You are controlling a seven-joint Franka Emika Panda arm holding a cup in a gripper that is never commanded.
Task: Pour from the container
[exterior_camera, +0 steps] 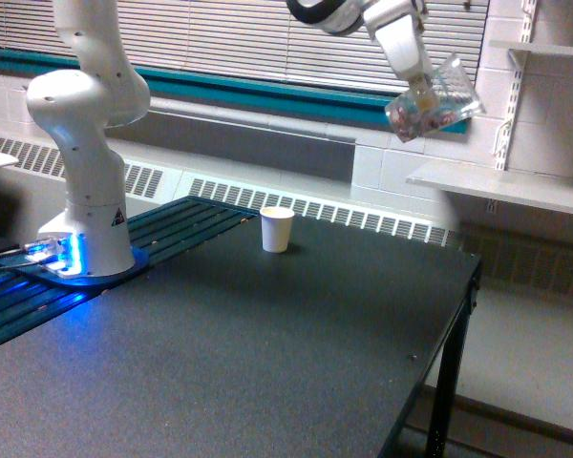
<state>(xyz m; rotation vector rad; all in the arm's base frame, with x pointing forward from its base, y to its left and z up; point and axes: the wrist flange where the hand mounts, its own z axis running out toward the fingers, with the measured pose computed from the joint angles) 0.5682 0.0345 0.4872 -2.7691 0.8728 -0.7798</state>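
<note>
While I hold the container [435, 97] clenched in my gripper [422, 93], it hangs tilted high at about one o'clock in the exterior view, well above the table [267, 343] and well apart from the white cup [277, 229], which stands upright near twelve o'clock from the table's middle. I judge this the carry toward pouring, nothing tipped out yet. Next I would need to bring the container down toward seven o'clock, over the cup's mouth, before tipping further.
</note>
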